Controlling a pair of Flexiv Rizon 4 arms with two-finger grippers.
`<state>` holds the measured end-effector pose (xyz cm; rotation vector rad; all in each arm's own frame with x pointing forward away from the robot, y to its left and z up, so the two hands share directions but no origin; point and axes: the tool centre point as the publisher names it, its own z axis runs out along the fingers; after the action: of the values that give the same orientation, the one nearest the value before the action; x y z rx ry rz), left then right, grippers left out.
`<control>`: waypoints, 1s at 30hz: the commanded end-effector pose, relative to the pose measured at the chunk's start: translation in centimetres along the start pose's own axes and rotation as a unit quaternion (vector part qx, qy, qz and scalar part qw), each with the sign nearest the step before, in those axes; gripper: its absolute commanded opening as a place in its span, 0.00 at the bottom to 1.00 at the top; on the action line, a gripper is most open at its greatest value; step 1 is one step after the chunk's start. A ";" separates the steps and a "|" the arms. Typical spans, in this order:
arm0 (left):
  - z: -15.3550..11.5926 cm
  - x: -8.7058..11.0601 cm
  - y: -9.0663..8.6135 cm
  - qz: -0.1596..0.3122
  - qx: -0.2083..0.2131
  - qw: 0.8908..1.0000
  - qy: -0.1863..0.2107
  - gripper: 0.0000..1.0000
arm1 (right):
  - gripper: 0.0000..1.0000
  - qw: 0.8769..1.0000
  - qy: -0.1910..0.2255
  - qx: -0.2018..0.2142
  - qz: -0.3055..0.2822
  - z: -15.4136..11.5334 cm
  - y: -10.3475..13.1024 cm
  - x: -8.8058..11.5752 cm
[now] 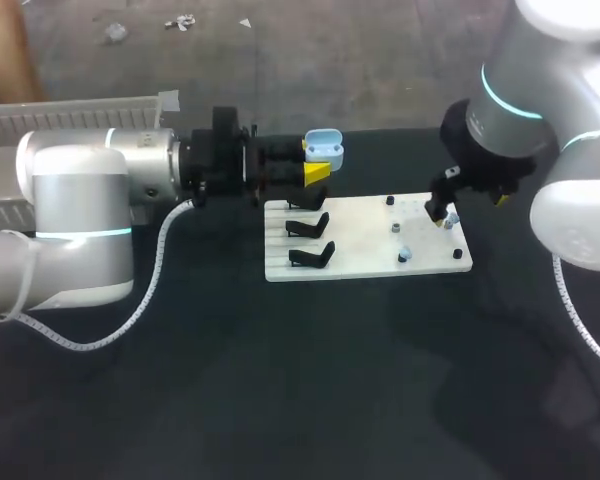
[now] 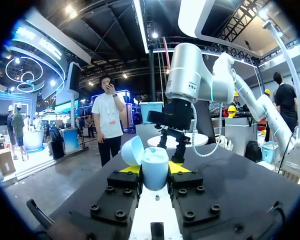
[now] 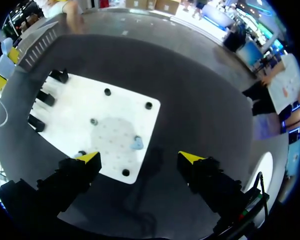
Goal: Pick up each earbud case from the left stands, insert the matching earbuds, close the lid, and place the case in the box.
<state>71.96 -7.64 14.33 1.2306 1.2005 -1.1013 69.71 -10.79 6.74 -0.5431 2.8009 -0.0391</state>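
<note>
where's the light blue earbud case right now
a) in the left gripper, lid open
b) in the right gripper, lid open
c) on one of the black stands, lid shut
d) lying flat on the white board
A: in the left wrist view the left gripper has both yellow fingers against the earbud case, whose lid is tipped open, while the right gripper hangs open and empty over the white board.

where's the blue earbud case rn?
Head view, upper middle: the earbud case, lid open, is clamped between the fingers of the left gripper, just past the far left corner of the white board.
</note>
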 end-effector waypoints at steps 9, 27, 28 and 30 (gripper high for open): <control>0.0 0.0 -0.2 0.002 -0.003 1.000 -0.001 0.00 | 1.00 1.000 0.008 -0.003 -0.007 0.6 0.2 -0.3; 0.0 0.0 -0.2 0.002 -0.003 1.000 -0.001 0.00 | 0.95 0.999 0.031 0.000 -0.026 2.3 0.8 -0.8; 0.0 0.0 -0.2 0.002 -0.003 1.000 -0.001 0.00 | 0.93 0.999 0.032 0.000 -0.026 2.3 0.8 -0.8; 0.0 0.0 -0.2 0.002 -0.003 1.000 -0.001 0.00 | 0.89 0.999 0.034 0.000 -0.026 2.4 0.7 -0.7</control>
<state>71.94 -7.65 14.34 1.2307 1.2015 -1.1011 70.42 -9.90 4.69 -0.6227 2.8447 -0.0709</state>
